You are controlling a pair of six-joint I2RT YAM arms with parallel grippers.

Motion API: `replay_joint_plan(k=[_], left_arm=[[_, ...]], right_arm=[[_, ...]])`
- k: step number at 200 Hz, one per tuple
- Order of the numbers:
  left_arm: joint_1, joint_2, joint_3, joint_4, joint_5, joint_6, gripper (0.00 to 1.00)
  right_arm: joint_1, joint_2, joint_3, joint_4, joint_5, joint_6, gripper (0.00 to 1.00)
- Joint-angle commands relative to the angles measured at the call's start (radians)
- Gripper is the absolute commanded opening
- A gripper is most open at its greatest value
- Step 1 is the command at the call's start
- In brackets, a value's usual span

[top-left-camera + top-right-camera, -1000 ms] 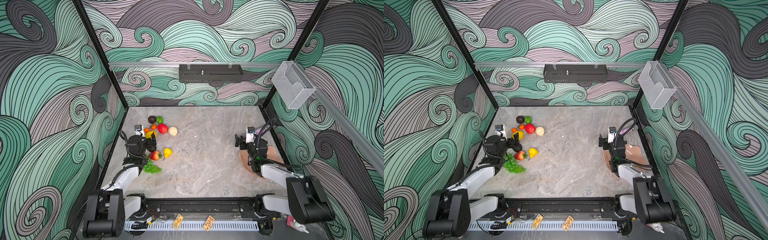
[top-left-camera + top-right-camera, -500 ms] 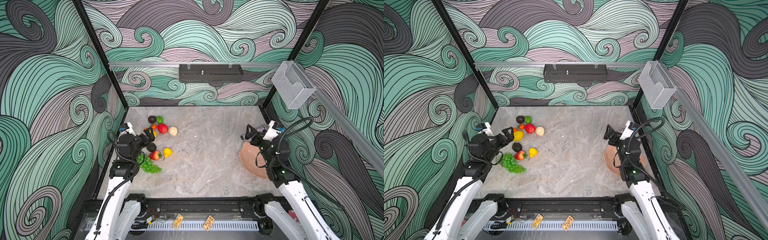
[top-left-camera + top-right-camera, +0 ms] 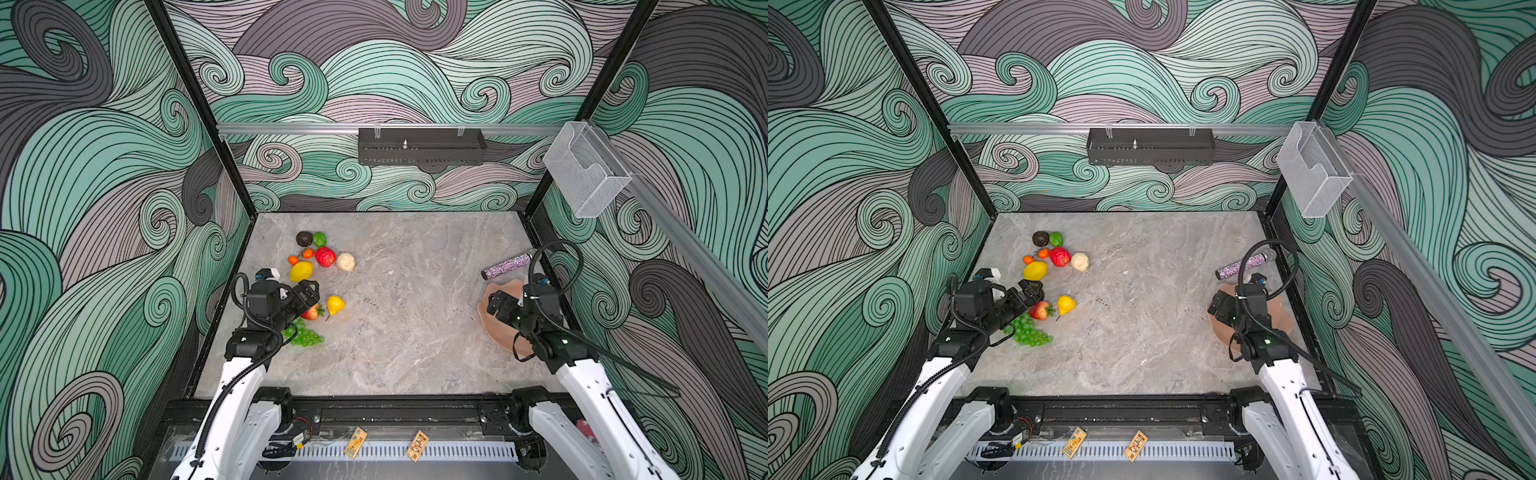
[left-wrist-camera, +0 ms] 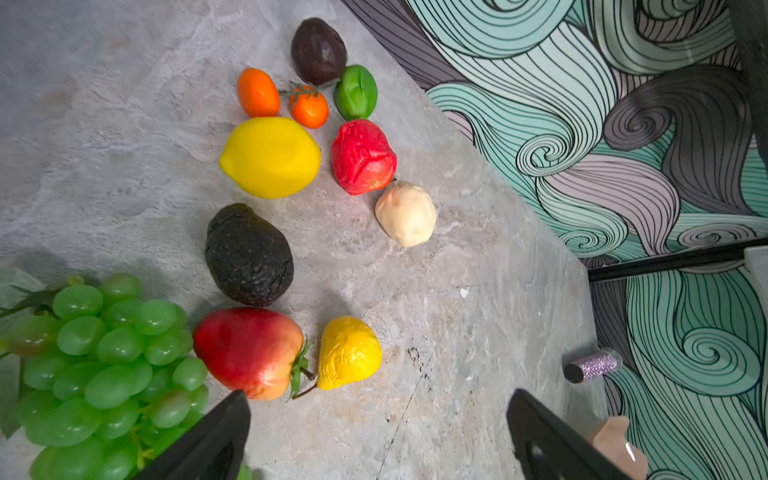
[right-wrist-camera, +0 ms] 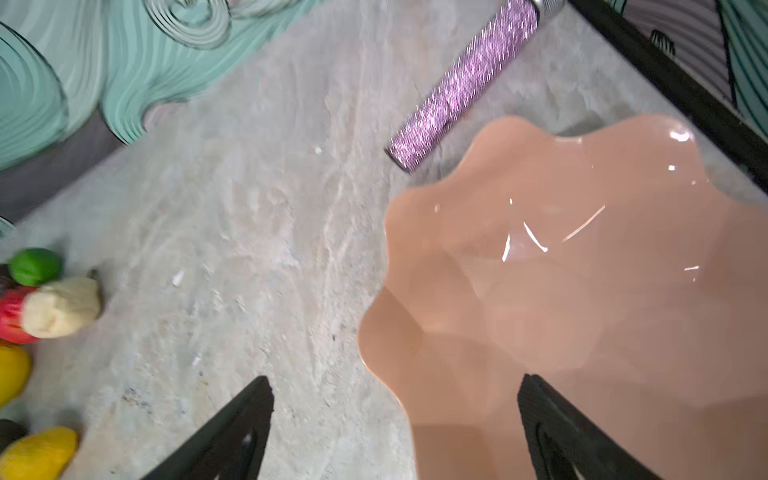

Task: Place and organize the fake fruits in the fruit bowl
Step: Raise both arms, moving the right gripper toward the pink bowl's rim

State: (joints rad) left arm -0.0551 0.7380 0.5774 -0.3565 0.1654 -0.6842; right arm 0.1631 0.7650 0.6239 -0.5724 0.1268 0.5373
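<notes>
The fake fruits lie in a loose cluster at the table's left. In the left wrist view I see a lemon [image 4: 270,156], a red apple [image 4: 363,156], a beige ball [image 4: 406,214], two oranges [image 4: 309,109], a lime [image 4: 356,91], two avocados [image 4: 247,255], a red-yellow fruit [image 4: 249,351], a yellow pear [image 4: 349,353] and grapes [image 4: 108,365]. My left gripper [image 4: 378,401] [image 3: 309,293] hovers open, empty, just before the red-yellow fruit. The salmon fruit bowl [image 5: 582,270] [image 3: 498,338] is empty at the right. My right gripper [image 5: 395,380] [image 3: 496,303] is open astride its scalloped rim.
A glittery purple cylinder [image 3: 507,266] [image 5: 465,83] lies just behind the bowl near the right wall. A clear box [image 3: 584,170] hangs on the right rail and a black tray [image 3: 422,146] on the back wall. Bare marble table [image 3: 415,291] separates fruits and bowl.
Both arms' elbows have drawn back out of view. The left gripper swung over to the red-yellow fruit and grapes. The right gripper dropped onto the bowl's left rim, uncovering the glitter cylinder.
</notes>
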Motion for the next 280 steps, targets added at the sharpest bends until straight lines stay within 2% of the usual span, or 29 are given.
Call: replay_joint_plan(k=[1, 36, 69, 89, 132, 216, 240, 280], left_arm=[[-0.056, 0.014, 0.035, -0.046, -0.002, 0.057, 0.99], [-0.168, 0.023, 0.026, -0.045, -0.107, 0.103, 0.99], [-0.193, 0.056, -0.009, 0.014, -0.085, 0.135, 0.99], [-0.194, 0.061, -0.039, 0.070, -0.052, 0.139, 0.98], [-0.196, 0.070, -0.075, 0.121, -0.041, 0.145, 0.98], [-0.198, 0.070, -0.090, 0.137, -0.031, 0.142, 0.98], [-0.198, 0.066, -0.090, 0.139, -0.028, 0.140, 0.99], [-0.202, 0.063, -0.095, 0.154, -0.006, 0.140, 0.99]], right_arm=[[0.035, 0.081, -0.005, -0.040, -0.004, 0.033, 0.92], [0.109, 0.236, 0.045, -0.041, 0.057, 0.014, 0.91], [0.123, 0.379, 0.105, -0.080, 0.134, -0.043, 0.88], [0.135, 0.446, 0.135, -0.090, 0.118, -0.067, 0.83], [0.165, 0.537, 0.175, -0.089, 0.158, -0.094, 0.73], [0.251, 0.696, 0.271, -0.121, 0.230, -0.105, 0.44], [0.257, 0.724, 0.287, -0.130, 0.248, -0.095, 0.43], [0.259, 0.767, 0.307, -0.142, 0.257, -0.088, 0.27]])
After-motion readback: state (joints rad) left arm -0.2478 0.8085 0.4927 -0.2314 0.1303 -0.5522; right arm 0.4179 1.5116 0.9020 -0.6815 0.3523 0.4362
